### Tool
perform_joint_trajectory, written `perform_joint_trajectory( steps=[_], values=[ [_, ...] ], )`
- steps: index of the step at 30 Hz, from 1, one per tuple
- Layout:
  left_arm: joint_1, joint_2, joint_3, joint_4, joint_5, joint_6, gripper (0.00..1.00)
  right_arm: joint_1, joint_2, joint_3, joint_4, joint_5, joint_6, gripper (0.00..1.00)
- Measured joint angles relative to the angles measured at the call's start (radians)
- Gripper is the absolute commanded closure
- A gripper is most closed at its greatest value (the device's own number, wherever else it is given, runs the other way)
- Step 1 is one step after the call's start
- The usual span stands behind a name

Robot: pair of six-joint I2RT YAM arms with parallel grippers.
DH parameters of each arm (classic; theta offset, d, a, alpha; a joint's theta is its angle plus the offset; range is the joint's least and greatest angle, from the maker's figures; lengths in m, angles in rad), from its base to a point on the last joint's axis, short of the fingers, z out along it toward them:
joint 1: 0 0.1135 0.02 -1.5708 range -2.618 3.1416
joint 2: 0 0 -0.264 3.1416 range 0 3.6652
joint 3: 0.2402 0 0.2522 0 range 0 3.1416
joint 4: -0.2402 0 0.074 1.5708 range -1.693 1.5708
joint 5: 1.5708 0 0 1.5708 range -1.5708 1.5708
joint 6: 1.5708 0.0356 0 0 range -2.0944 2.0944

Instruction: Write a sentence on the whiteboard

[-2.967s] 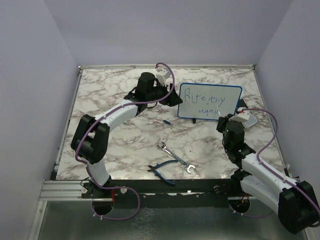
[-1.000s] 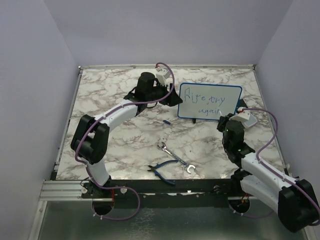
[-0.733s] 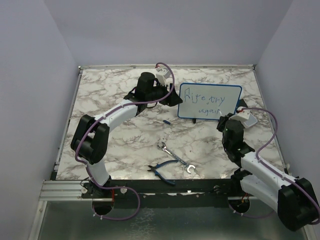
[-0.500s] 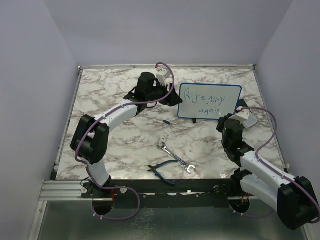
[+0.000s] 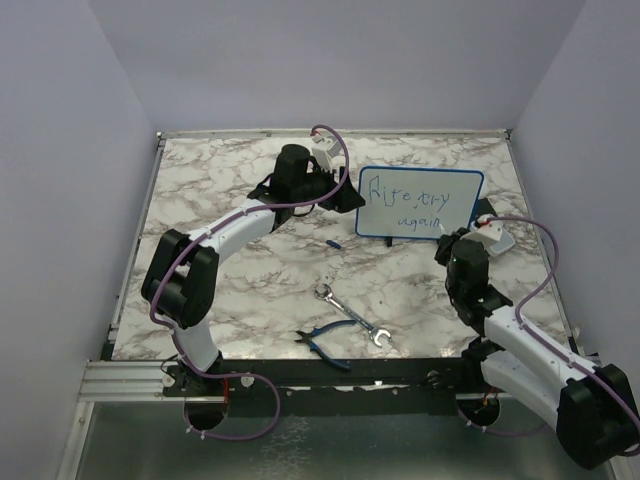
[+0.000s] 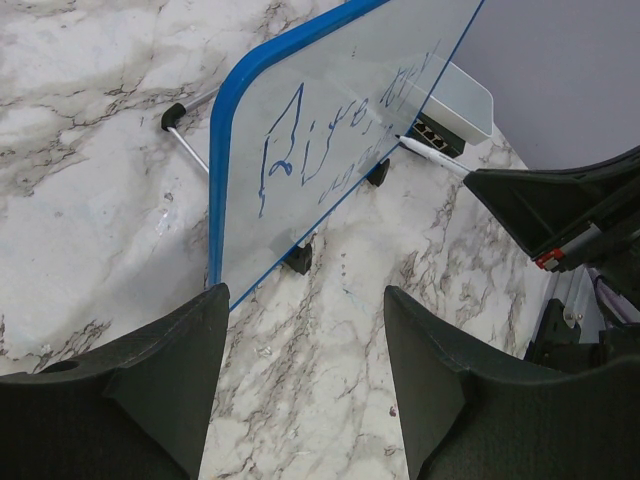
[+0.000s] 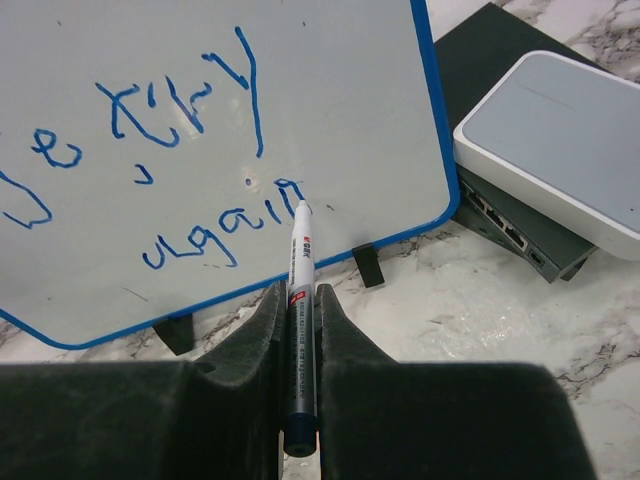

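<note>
Whiteboard (image 5: pixel 420 205): blue-framed, standing on small dark feet at the far right-centre of the table, long axis left to right, written face turned to the near side.
Table (image 5: pixel 250 290): marbled top, bearing all items below.
Left gripper (image 6: pixel 305 320): just beside the board's left end, jaws spread wide, nothing between them.
Right gripper (image 7: pixel 298 300): near side of the board's right half, closed tight around the marker; by judgement the working arm, being nearer the written face.
Grey box (image 7: pixel 555 140): pale, stacked on a dark unit, just right of the board.
Pliers (image 5: pixel 325 340), wrench (image 5: pixel 350 315): near centre, well apart from the board.
Marker (image 7: pixel 301 260): barrel pointing away toward the far side, tip at the lower right of the board, at the last letter's end; contact cannot be told.
Sentence (image 7: pixel 200 240): blue scrawl, two lines, the lower seemingly "again". Little bare board remains right of the tip, so the next move likely draws back to the near side.
Small blue item (image 5: pixel 333 243): near the board's left foot, perhaps a cap.
</note>
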Motion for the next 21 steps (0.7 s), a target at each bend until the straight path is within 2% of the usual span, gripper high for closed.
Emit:
perform_joint_trajectory(
  steps=[4,21],
  values=[
    [0.0,0.0,0.0,0.0,0.0,0.0,0.36,0.0,-0.035,0.001,-0.011,0.008,0.0,0.99],
    [0.0,0.0,0.0,0.0,0.0,0.0,0.36,0.0,0.016,0.026,-0.038,0.045,-0.008,0.99]
  ],
)
